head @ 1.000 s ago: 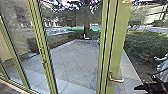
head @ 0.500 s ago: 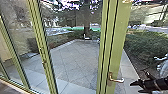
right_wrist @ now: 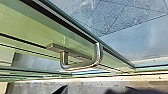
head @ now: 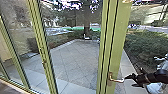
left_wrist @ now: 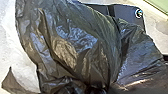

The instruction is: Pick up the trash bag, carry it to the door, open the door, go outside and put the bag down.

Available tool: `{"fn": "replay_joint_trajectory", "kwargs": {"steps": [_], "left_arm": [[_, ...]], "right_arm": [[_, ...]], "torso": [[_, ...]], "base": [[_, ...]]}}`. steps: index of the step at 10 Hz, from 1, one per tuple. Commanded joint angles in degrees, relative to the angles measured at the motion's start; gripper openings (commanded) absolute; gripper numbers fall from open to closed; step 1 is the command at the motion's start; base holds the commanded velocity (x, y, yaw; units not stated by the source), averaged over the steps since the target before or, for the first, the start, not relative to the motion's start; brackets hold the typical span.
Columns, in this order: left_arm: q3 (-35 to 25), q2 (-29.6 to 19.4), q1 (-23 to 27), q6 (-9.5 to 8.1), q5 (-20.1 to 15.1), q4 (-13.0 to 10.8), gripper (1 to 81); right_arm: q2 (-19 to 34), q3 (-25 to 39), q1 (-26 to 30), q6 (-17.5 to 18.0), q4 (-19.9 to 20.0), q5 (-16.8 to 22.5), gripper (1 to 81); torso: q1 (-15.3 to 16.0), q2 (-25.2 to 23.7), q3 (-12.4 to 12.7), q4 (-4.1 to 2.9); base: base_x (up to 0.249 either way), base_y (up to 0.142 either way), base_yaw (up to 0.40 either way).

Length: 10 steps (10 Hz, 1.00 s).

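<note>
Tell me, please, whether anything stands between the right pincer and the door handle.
Nothing visible stands between them: in the head view, the right pincer is right beside the free end of the door handle. Whether the two touch, I cannot tell.

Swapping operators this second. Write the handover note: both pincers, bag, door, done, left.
Right pincer: at the free end of the door handle; contact unclear.
Left pincer: trash bag bunched close to its wrist camera; grip not confirmed.
Door: looks shut.
Done: bag apparently picked up and brought to the door.
Left: open door, go outside, put bag down.
</note>
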<state>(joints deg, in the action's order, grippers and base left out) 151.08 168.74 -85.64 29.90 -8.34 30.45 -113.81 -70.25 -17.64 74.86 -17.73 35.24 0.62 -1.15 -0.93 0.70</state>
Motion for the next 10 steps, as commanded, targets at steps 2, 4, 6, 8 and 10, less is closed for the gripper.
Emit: {"fn": "replay_joint_trajectory", "kwargs": {"steps": [2, 4, 6, 8, 10], "left_arm": [[0.1, 0.0, 2.4, -0.02, -4.9, 0.7, 1.0], [0.2, 0.0, 2.4, -0.02, -4.9, 0.7, 1.0], [0.7, 0.3, 2.4, -0.02, -4.9, 0.7, 1.0], [1.3, 0.5, 2.4, -0.02, -4.9, 0.7, 1.0], [1.4, 0.5, 2.4, -0.02, -4.9, 0.7, 1.0]], "right_arm": [[-4.3, -6.1, 6.9, 1.3, 3.3, 1.1, 81.1], [-7.4, -10.5, 6.9, 1.3, 4.9, 2.5, 81.1], [-9.3, -14.7, 7.0, 1.3, 6.0, 2.8, 81.1], [-11.9, -19.5, 7.0, 1.3, 7.6, 2.9, 81.1], [-14.7, -22.1, 6.3, 1.3, 8.5, 3.2, 81.1]], "torso": [[0.0, 0.0, 0.0, 0.0], [0.0, 0.0, 0.0, 0.0], [0.0, 0.0, 0.0, 0.0], [0.0, 0.0, 0.0, 0.0], [0.0, 0.0, 0.0, 0.0]], "base": [[0.0, 0.0, 0.0], [0.0, 0.0, 0.0], [0.0, 0.0, 0.0], [0.0, 0.0, 0.0], [0.0, 0.0, 0.0]]}}
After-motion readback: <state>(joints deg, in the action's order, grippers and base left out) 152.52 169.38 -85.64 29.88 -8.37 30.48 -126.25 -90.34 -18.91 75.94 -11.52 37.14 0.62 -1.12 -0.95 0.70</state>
